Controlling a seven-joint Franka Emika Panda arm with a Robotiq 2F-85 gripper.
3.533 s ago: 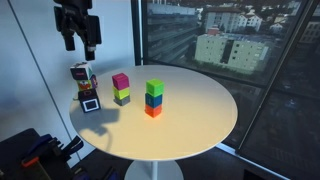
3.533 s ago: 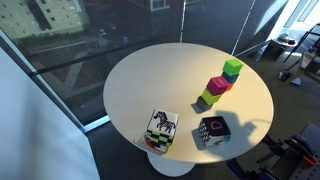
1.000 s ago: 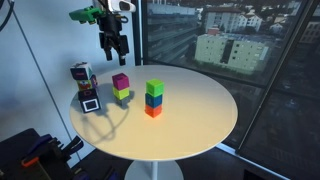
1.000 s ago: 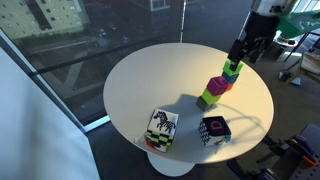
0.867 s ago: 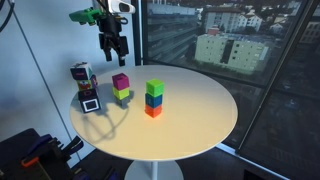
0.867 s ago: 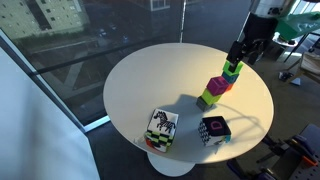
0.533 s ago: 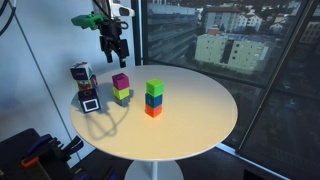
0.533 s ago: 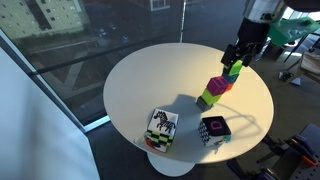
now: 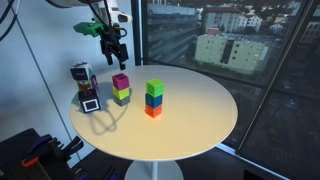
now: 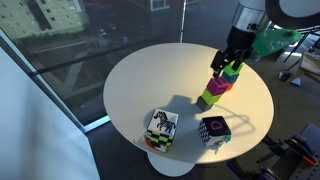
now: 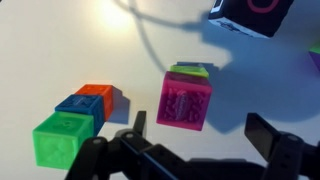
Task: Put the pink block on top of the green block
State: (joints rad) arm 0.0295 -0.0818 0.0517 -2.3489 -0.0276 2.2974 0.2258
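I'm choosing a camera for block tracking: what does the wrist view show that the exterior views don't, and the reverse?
Wrist view only: the raised pattern on the pink block's top face. Exterior views only: the zebra-patterned cube, the round table's rim and the window. Shared: the pink block sitting on the yellow-lime block, apart from the green block topping a blue block and an orange block.
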